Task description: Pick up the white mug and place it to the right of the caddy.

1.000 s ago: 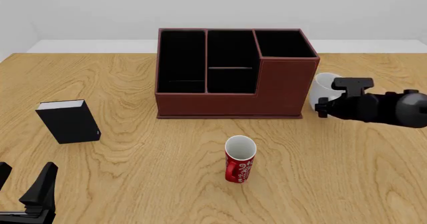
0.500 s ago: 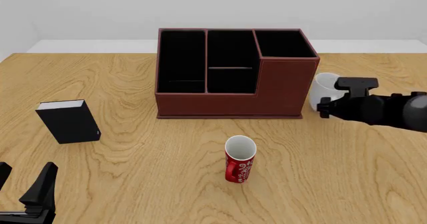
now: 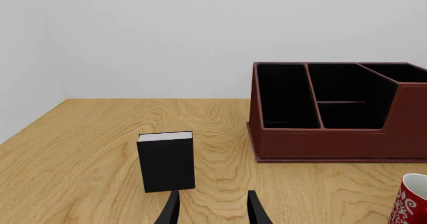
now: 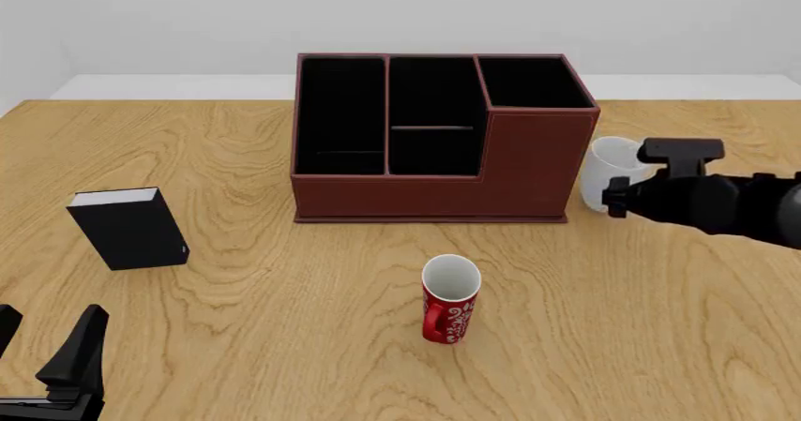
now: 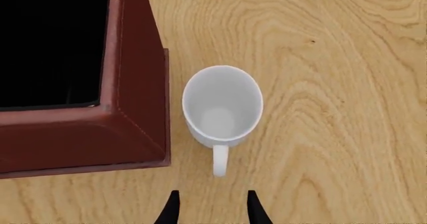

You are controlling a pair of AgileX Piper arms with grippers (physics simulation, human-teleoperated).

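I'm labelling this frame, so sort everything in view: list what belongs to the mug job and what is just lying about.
Part of the job:
white mug, upright beside the caddy's right wall
caddy
right gripper, open, behind the mug's handle

Just lying about:
red mug
black book
left gripper, idle

A: What is the table (image 4: 225,158) made of?

B: Light wood with a strong swirling grain, smooth and nearly matt.

A: And the caddy (image 4: 426,182)?

B: Dark reddish-brown with fine pale stitching along the edges, so it looks like leather. The finish is dull, and the compartments are lined in flat black.

A: The white mug (image 5: 221,107)?

B: Smooth, plain white, like glazed ceramic, with a soft sheen.

A: The red mug (image 4: 449,304)?

B: Glossy red with a white pattern, white inside.

A: The book (image 3: 166,160)?

B: Matt black cover, white paper page edges.

A: The right gripper (image 5: 212,210)?

B: Black, slightly shiny, like hard plastic.
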